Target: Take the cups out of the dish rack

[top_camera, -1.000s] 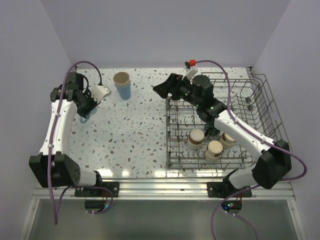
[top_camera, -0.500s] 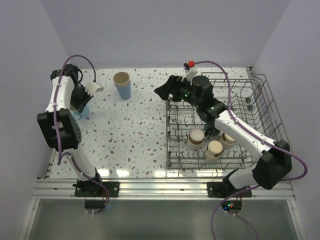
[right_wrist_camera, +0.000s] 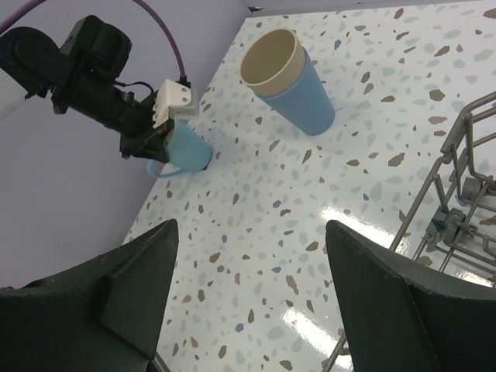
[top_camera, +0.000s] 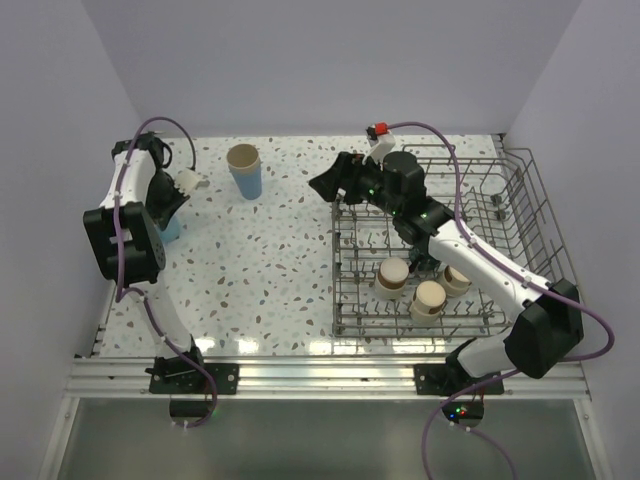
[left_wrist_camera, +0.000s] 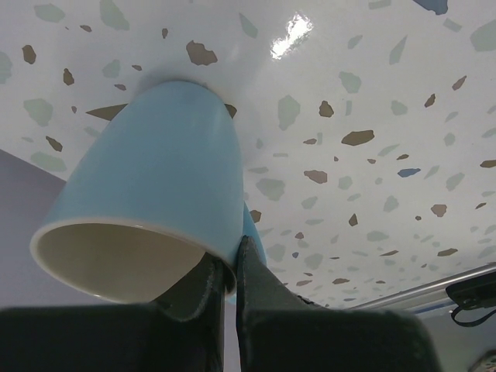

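My left gripper (top_camera: 172,207) is shut on the rim of the light blue handled mug (top_camera: 167,229), one finger inside and one outside (left_wrist_camera: 230,260). The mug (left_wrist_camera: 163,178) stands upright on the table by the left wall. A beige tumbler nested in a light blue tumbler (top_camera: 244,170) stands at the back of the table. My right gripper (top_camera: 322,182) is open and empty above the table, left of the dish rack (top_camera: 520,215). Three short beige cups (top_camera: 392,277) and a dark mug (top_camera: 426,264) sit in the rack's front part.
The purple side wall runs close to the left of the mug (right_wrist_camera: 182,147). The rack's back-left corner (right_wrist_camera: 465,178) is at the right edge of the right wrist view. The nested tumblers (right_wrist_camera: 291,77) stand beyond the right gripper (right_wrist_camera: 252,232).
The left arm's elbow has swung from the near side up toward the back-left wall while its gripper stayed on the light blue mug. The right arm has hardly moved.
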